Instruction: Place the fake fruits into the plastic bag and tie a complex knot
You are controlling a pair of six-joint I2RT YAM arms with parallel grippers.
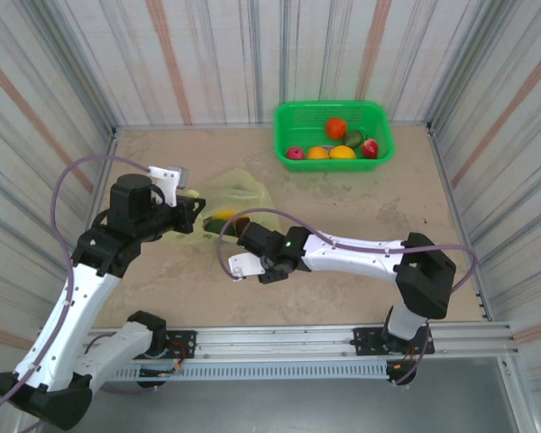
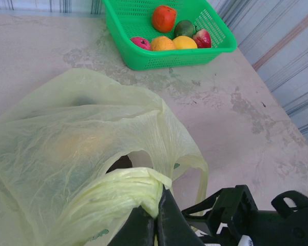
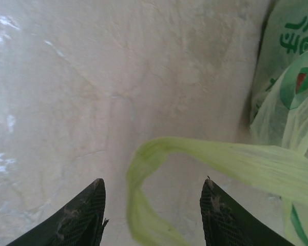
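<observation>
Closed tight at the left gripper, clamping a bunched handle strip of the plastic bag; gathered film bulging just above the pinch. From above, placed at the bag's left edge and pointing right.

Standing apart at the right gripper: both fingertips clear of the film, with the other handle loop curving down between them and touching neither. Nothing held there. From above, placed just near-right of the bag, over bare table.

Lying on the table left of centre: bag crumpled and translucent, green print on its side in the right wrist view. Through the film, a yellowish fruit shape, blurred; kind not determinable. At the gap under the clamped handle, a dark shape; cannot tell what.

Farthest, by the back wall and right of centre: green basket, well apart from the bag. Inside, six fake fruits:
- red-orange one at the back
- green one beside it
- red one at the left
- one orange and one yellow in the middle
- red one at the right
</observation>
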